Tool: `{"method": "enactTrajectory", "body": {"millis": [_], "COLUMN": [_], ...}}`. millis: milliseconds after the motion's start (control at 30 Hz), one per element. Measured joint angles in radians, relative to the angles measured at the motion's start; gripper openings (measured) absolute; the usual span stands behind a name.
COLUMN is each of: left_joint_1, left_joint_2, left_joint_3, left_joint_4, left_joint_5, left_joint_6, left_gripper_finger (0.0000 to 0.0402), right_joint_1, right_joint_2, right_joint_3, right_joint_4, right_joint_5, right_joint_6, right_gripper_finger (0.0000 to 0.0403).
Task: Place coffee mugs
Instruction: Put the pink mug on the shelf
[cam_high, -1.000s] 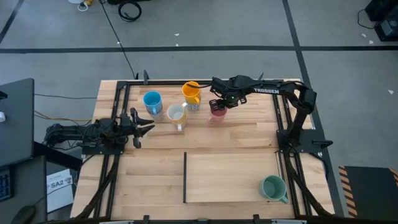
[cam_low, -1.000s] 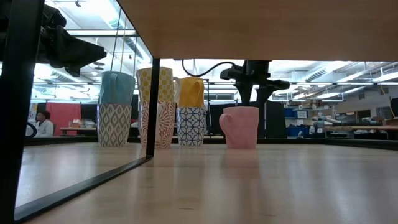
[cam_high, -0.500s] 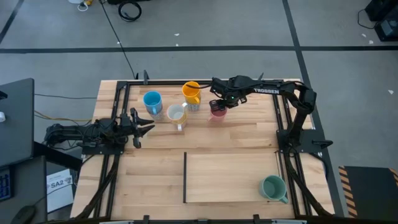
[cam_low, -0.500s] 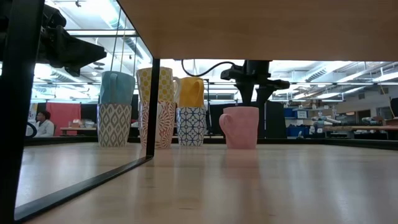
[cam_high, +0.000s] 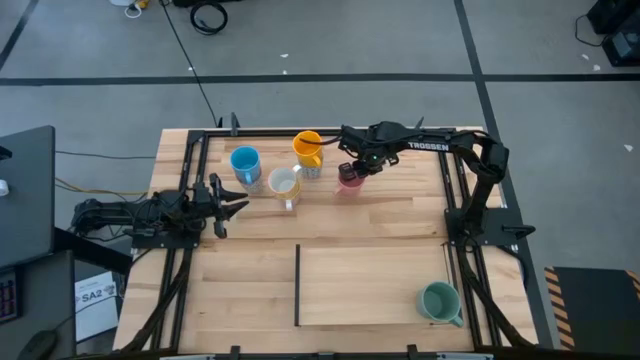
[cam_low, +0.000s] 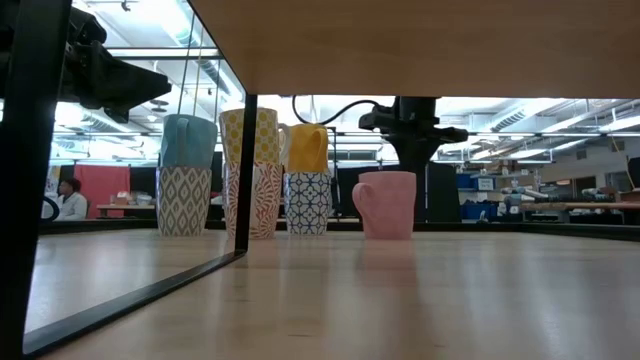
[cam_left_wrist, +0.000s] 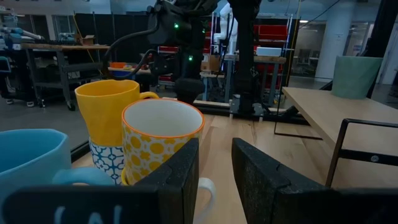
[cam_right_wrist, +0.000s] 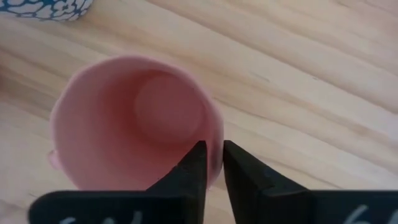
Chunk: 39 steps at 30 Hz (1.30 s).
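The wooden table lies mostly bare across its centre and 6 o'clock half, broken by a thin black L-shaped frame near the middle. The right arm reaches along the 12 o'clock edge, and its right gripper pinches the rim of the pink mug, 1 finger inside the wall and 1 outside. At 9 o'clock the left gripper hovers above the table with fingers spread, holding nothing. 3 stacks stand toward 11 o'clock: blue mug, orange mug, yellow-dotted mug, each on a patterned one. The green mug sits alone near the 5 o'clock corner.
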Motion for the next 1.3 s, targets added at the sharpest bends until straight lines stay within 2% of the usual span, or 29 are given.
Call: {"method": "enactTrajectory", "body": {"millis": [233,400,567,733,967,1133,1300], "left_joint_1": [0.0,0.0,0.0,0.0,0.0,0.0,0.0], "left_joint_2": [0.0,0.0,0.0,0.0,0.0,0.0,0.0], "left_joint_3": [0.0,0.0,0.0,0.0,-0.001,-0.001,-0.001], "left_joint_4": [0.0,0.0,0.0,0.0,0.008,0.01,0.011], "left_joint_5": [0.0,0.0,0.0,0.0,0.0,0.0,-0.001], "left_joint_6": [0.0,0.0,0.0,0.0,0.0,0.0,0.0], "left_gripper_finger": [0.0102,0.0102,0.0102,0.0102,0.0102,0.0102,0.0102], "right_joint_1": [0.0,0.0,0.0,0.0,0.024,0.048,0.056], "right_joint_2": [-0.001,-0.001,-0.001,-0.001,-0.001,-0.001,-0.001], "right_joint_3": [0.0,0.0,0.0,0.0,0.0,0.0,0.0], "right_joint_4": [-0.002,-0.013,-0.015,-0.015,-0.019,-0.018,-0.018], "right_joint_5": [0.0,-0.007,-0.028,-0.083,-0.163,-0.171,-0.171], "right_joint_6": [-0.073,-0.156,-0.356,-0.587,-0.896,-1.014,-1.023], "right_gripper_finger": [0.0013,0.0021,0.0026,0.0016,0.0024,0.0023,0.0034]}}
